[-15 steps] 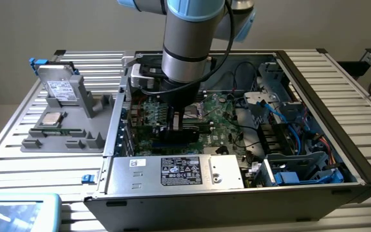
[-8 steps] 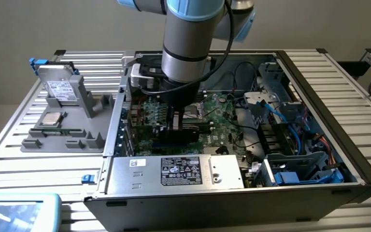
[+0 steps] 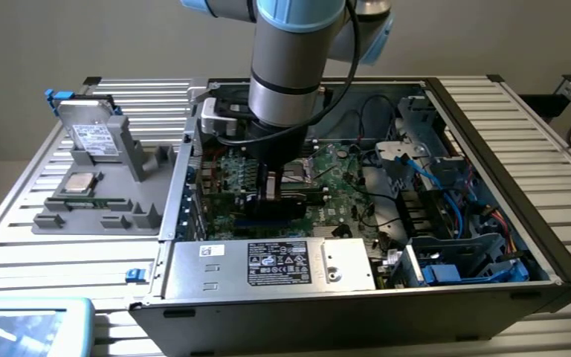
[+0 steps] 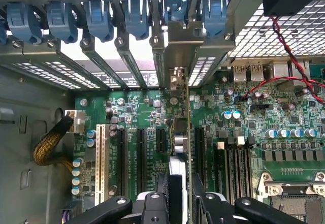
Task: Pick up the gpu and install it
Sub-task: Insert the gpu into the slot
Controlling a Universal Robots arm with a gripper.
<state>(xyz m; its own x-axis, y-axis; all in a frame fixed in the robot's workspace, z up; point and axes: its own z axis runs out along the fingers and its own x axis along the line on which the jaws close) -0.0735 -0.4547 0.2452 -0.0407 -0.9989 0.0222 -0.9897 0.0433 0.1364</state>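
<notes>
My gripper (image 3: pixel 282 187) (image 4: pixel 181 206) is down inside the open computer case (image 3: pixel 553 260), over the green motherboard (image 3: pixel 340 175) (image 4: pixel 284 132). It is shut on the gpu (image 3: pixel 294 196) (image 4: pixel 183 145), which stands on edge between the two black fingers (image 4: pixel 155 206). In the wrist view the card shows edge-on, running between the black expansion slots (image 4: pixel 141 153). Its silver bracket end (image 4: pixel 176 76) reaches the rear slot openings under the blue latches (image 4: pixel 175 8). Whether the card's lower edge sits in a slot is hidden.
Left of the case, a grey fixture (image 3: pixel 102 212) holds a silver hard drive (image 3: pixel 94 134), a processor chip (image 3: pixel 80 183) and a memory stick (image 3: pixel 97 201). In the case are a power supply (image 3: pixel 276 264), blue cables (image 3: pixel 464 216), a yellow cable bundle (image 4: pixel 51 142) and red wires (image 4: pixel 289 56).
</notes>
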